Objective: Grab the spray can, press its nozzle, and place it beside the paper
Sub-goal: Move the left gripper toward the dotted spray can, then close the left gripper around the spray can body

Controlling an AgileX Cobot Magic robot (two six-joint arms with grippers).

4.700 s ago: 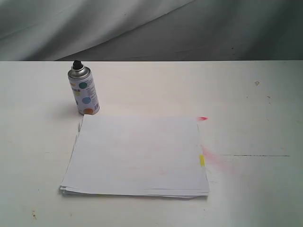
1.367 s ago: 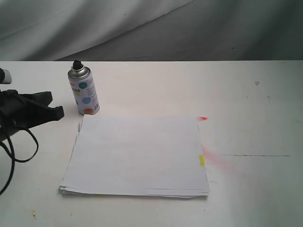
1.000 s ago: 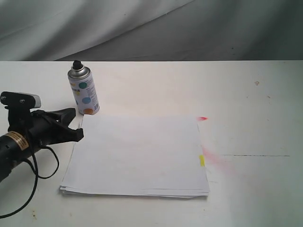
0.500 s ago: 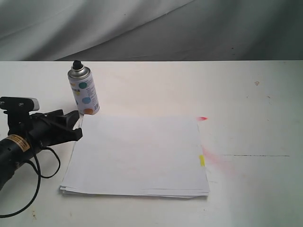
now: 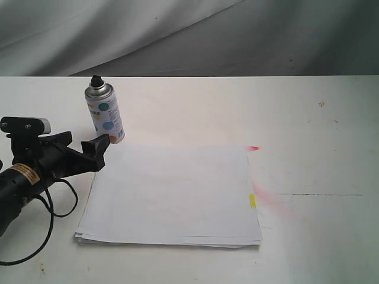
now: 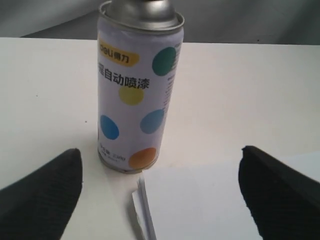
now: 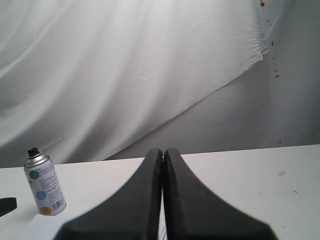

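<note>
White matte bench [image 5: 308, 118], scuffed and specked, backed by a grey-white creased cloth drape [image 5: 177, 35]. Spray can [image 5: 105, 115] stands upright on the bench at about 11 o'clock off the paper [image 5: 172, 195], just beside that corner: a smooth white cylinder with teal, blue, yellow and orange dots and a ribbed silver metal shoulder. Nozzle [image 5: 96, 79] is a tiny black cap, too small to read detail. The left wrist view cuts the can off above the shoulder. Paper is a thin flat stack of white sheets, edges slightly fanned, with a yellow mark [image 5: 252, 200] on the 3 o'clock edge; a faint red stain [image 5: 269, 198] lies on the bench beside it. Left gripper [image 5: 87, 141], black with cross-hatched pads, sits low at the paper's 10 o'clock, jaws spread wide toward the can, not touching it. Its arm runs off the picture's edge. Right gripper [image 7: 163, 152] shows only in its own wrist view, black jaws pressed together, empty.
</note>
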